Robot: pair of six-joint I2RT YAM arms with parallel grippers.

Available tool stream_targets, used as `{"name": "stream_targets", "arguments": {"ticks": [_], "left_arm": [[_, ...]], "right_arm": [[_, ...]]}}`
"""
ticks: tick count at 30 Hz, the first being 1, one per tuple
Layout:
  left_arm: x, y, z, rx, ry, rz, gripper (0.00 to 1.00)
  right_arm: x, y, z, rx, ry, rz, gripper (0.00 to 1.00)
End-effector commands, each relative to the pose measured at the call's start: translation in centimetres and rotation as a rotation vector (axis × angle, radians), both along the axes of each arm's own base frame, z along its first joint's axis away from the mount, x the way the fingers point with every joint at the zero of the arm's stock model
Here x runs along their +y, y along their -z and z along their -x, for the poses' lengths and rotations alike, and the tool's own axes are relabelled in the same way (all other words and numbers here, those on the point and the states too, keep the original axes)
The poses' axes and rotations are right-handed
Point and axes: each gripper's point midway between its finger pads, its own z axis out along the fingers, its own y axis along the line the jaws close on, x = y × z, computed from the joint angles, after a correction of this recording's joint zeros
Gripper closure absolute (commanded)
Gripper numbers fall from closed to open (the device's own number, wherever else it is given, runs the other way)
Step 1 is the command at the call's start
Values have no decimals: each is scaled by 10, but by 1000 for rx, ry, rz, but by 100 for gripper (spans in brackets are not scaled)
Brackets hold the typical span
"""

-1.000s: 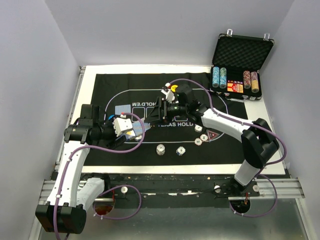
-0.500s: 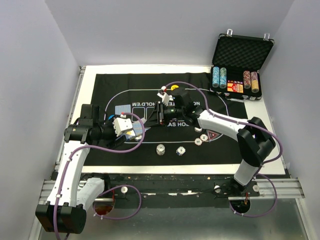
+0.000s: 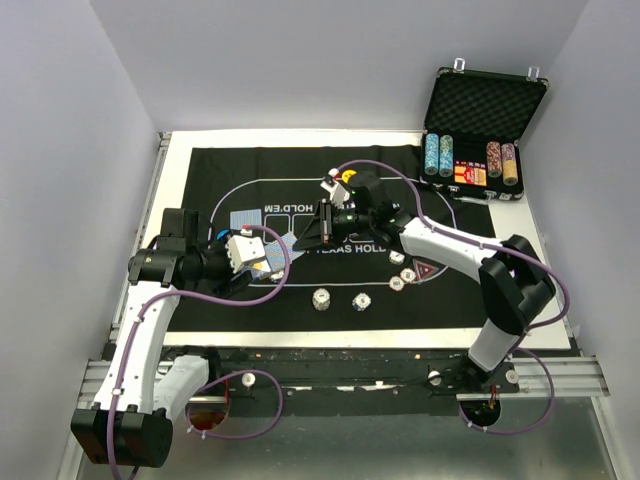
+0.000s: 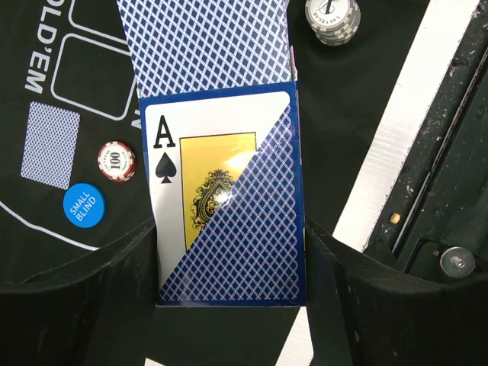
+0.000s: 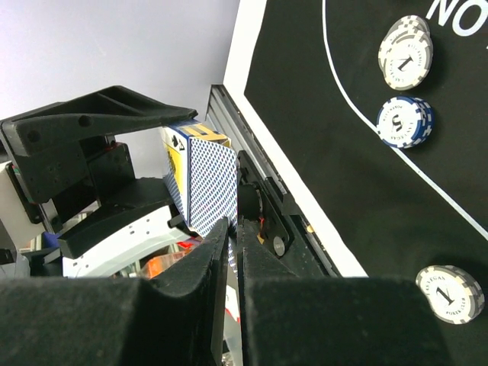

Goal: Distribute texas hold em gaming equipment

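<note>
Left wrist view: left gripper (image 4: pixel 229 263) has both black fingers (image 4: pixel 107 297) pressed onto the sides of the small blue lattice-print deck box (image 4: pixel 252 244), held over the large black felt mat (image 4: pixel 347 130). Box face reads "A" over a spade, with a yellow emblem beside it. Blue-backed playing cards (image 4: pixel 206 53) stick out of the box's open end and run off the top of frame. On the mat beside the box:
- round blue button disc (image 4: pixel 81 207) marked "SMALL BLIND"
- red-and-white speckled poker chip (image 4: pixel 116 161) marked "100"
- single face-down blue-backed card (image 4: pixel 49 145)
- grey-white chip stack (image 4: pixel 332 17), lettering too small to read

Mat print here shows "OLD'EM".

Right wrist view: right gripper (image 5: pixel 231 229) fingers (image 5: pixel 202 274) stand almost together with only a thin slit between, nipping the near edge of the protruding cards. How many cards, cannot tell. Three chip stacks sit on the mat, well apart from the gripper: white-grey stack (image 5: pixel 406 55), blue-white stack (image 5: pixel 404 122), white stack (image 5: pixel 450 293), the first and last marked "1".

Top external view: both grippers meet over the mat left of centre, next to the "TEXAS HOLD" print.
</note>
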Motion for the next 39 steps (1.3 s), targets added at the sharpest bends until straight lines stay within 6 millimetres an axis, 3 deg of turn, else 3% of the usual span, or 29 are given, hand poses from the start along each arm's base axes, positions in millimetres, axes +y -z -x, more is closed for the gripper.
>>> {"name": "stream_targets", "arguments": {"ticks": [1, 7, 18, 26, 31, 35, 39], "left_arm": [[-6, -19, -6, -66, 27, 32, 53], [-7, -19, -5, -63, 28, 35, 53], [-6, -19, -7, -65, 28, 32, 53], [-6, -17, -6, -65, 29, 28, 53], [-6, -17, -6, -63, 29, 28, 53], [-6, -19, -6, -67, 27, 27, 53], [-6, -20, -5, -68, 29, 29, 53]], "right_arm": [[-9, -10, -2, -32, 24, 6, 84], [-19, -14, -9, -35, 50, 4, 85], [-38, -29, -25, 72, 92, -118, 99], [-44, -43, -41, 106, 105, -241, 99], [-53, -43, -82, 89, 164, -249, 99], [-55, -23, -137, 84, 221, -223, 99], [-55, 16, -206, 72, 310, -144, 99]]}}
